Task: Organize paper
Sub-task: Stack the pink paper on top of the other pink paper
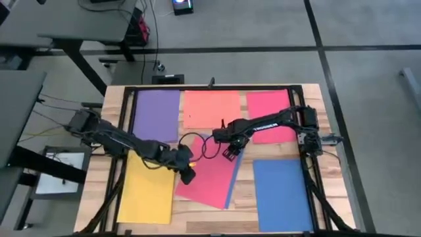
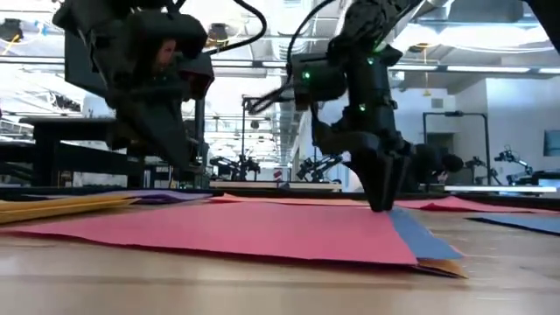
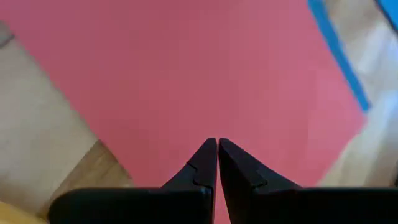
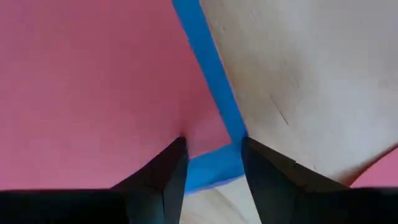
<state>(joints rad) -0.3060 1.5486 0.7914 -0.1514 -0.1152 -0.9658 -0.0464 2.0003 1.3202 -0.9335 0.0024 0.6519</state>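
Observation:
A pink-red sheet [image 1: 209,178] lies askew at the table's middle on a blue sheet [image 1: 235,172], whose edge shows along its right side. Flat around them lie purple [image 1: 156,113], salmon-orange [image 1: 212,108], pink-red [image 1: 270,113], yellow [image 1: 146,191] and blue [image 1: 281,192] sheets. My left gripper [image 1: 189,176] is shut, its tips [image 3: 217,142] over the askew sheet's left part. My right gripper [image 1: 230,153] stands open at the far right corner of that pair, with the blue corner [image 4: 214,169] between its fingers. My left gripper points down at the askew pink-red sheet [image 3: 205,81]; I cannot tell whether its shut tips touch the sheet. My right gripper comes from above, pointing down. One fingertip [image 4: 176,149] stands on the pink-red sheet's corner and the other [image 4: 250,146] at the blue sheet's edge. In the low view the tips [image 2: 385,206] reach the paper, which lies flat.
A black frame [image 1: 125,131] borders the work area on the left, far and right sides. Bare wood [image 1: 245,197] shows between the askew pair and the near blue sheet. A black cable [image 1: 197,141] loops over the paper between the two arms.

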